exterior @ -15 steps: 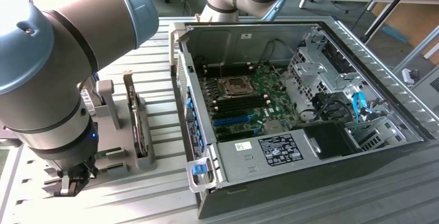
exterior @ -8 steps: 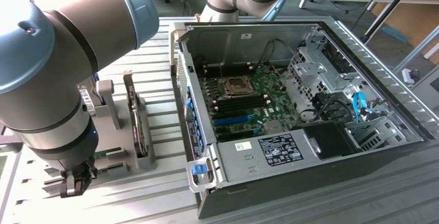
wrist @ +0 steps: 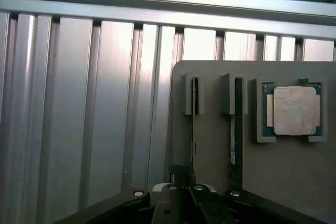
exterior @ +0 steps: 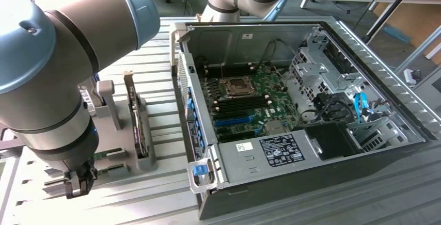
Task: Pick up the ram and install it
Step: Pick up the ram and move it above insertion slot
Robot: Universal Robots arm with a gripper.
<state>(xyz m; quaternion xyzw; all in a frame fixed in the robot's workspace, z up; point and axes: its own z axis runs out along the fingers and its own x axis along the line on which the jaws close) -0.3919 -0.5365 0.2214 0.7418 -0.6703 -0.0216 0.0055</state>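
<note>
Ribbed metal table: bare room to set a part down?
Free: table beside the open grey computer case, label side, plus the strip between case and grey slotted holder. Crowded: holder, with two thin ram sticks and silver-topped processor.

I'm counting two ram sticks [wrist: 194, 100] [wrist: 238, 124], one processor chip [wrist: 294, 110], one expansion card [exterior: 141, 127], one holder [wrist: 215, 150] and one open computer case [exterior: 276, 176].

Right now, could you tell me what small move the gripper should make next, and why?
Probably a slow, straight lift out of the holder. The gripper is shut around the middle of the ram farther from the processor, which stands on edge in its slot. Whether it truly holds the stick I cannot tell, so go gently.
</note>
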